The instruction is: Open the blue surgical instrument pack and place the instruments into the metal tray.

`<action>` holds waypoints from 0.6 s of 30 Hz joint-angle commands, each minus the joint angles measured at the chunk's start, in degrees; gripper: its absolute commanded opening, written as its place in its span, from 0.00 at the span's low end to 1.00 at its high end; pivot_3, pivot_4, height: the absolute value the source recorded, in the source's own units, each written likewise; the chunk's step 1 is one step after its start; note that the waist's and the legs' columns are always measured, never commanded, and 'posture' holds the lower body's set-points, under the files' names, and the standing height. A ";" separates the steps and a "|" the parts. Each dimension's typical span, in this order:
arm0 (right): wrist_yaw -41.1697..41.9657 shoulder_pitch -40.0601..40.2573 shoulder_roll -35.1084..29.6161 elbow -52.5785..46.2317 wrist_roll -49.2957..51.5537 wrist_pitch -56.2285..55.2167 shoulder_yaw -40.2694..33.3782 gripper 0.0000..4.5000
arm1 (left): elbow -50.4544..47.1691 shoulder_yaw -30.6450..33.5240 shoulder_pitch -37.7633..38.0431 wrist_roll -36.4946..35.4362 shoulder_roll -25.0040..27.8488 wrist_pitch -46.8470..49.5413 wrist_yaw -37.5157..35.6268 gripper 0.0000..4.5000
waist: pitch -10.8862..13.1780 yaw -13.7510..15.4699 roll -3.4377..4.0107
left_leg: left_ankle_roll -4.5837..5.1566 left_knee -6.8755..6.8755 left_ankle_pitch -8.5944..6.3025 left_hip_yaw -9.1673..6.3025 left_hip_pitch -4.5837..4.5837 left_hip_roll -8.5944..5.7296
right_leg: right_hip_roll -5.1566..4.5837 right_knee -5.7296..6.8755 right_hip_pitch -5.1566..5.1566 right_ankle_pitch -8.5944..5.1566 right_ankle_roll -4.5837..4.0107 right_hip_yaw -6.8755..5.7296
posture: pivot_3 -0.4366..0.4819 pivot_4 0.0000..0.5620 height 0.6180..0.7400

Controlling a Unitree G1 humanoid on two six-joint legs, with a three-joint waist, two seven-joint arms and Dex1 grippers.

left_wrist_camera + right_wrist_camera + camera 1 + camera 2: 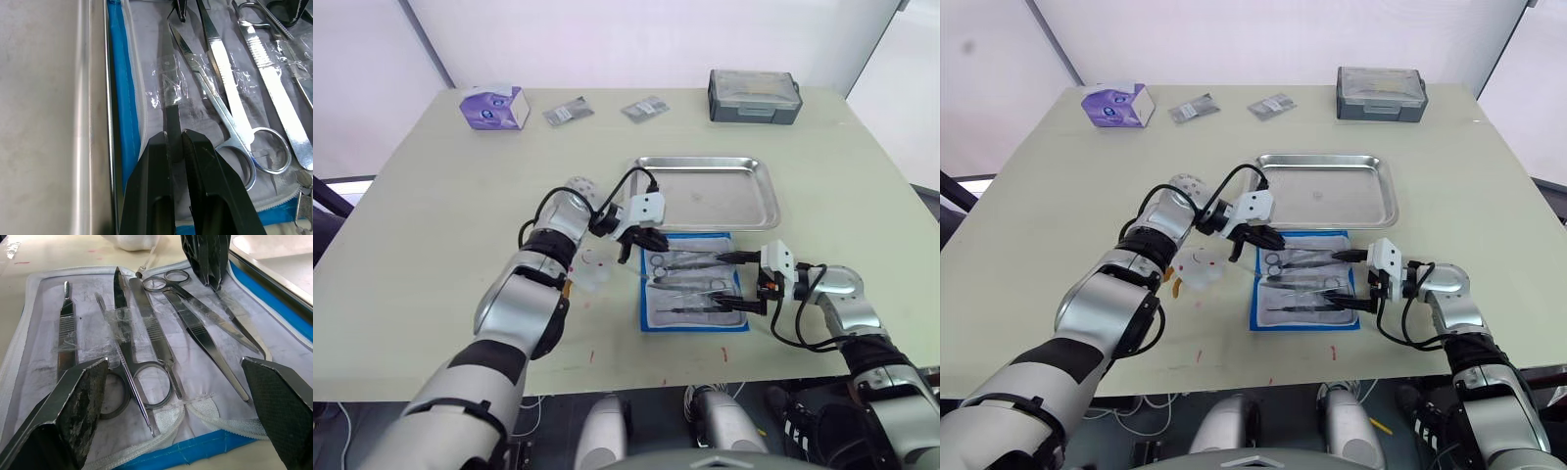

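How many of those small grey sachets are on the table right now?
2 sachets, both along the table's far side: the left sachet beside the tissue box, the right sachet nearer the grey box. None seems hidden.

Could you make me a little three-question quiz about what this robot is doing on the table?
1. True or false: the metal tray already holds instruments.
2. The left claw is shut on: A) a slim dark instrument, B) the purple tissue box, C) the tray rim.
3. Fill in: the right claw stands ____ at the right-hand end of the blue pack.

Key: 1 false, the tray is bare; 2 A; 3 open, fingers spread wide over the handles.
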 commanded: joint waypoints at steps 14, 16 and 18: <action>-3.31 2.45 -0.13 0.91 -6.69 8.47 5.02 1.00 | -2.71 0.36 -0.26 -0.67 2.12 1.23 -0.15 0.01 | 0.00 -0.07 -0.01 | 0.00 0.00 0.00 -0.02 0.04 0.00 | 0.03 0.02 0.00 0.00 -0.01 0.05 | 0.48 0.27 0.93; -3.68 2.68 -0.30 0.49 -6.77 9.47 5.31 1.00 | -2.68 0.41 -0.37 -0.76 2.24 1.25 -0.06 0.01 | 0.00 -0.03 -0.01 | 0.00 0.00 0.00 -0.07 0.04 0.00 | 0.06 0.03 0.00 0.00 -0.01 0.05 | 0.48 0.27 0.93; -4.16 2.89 -0.58 0.00 -6.96 10.81 5.59 1.00 | -2.63 0.49 -0.55 -0.85 2.44 1.23 0.00 0.01 | 0.00 -0.04 -0.01 | 0.00 0.00 0.00 -0.07 0.04 0.00 | 0.06 0.02 0.00 0.00 -0.01 0.05 | 0.48 0.27 0.93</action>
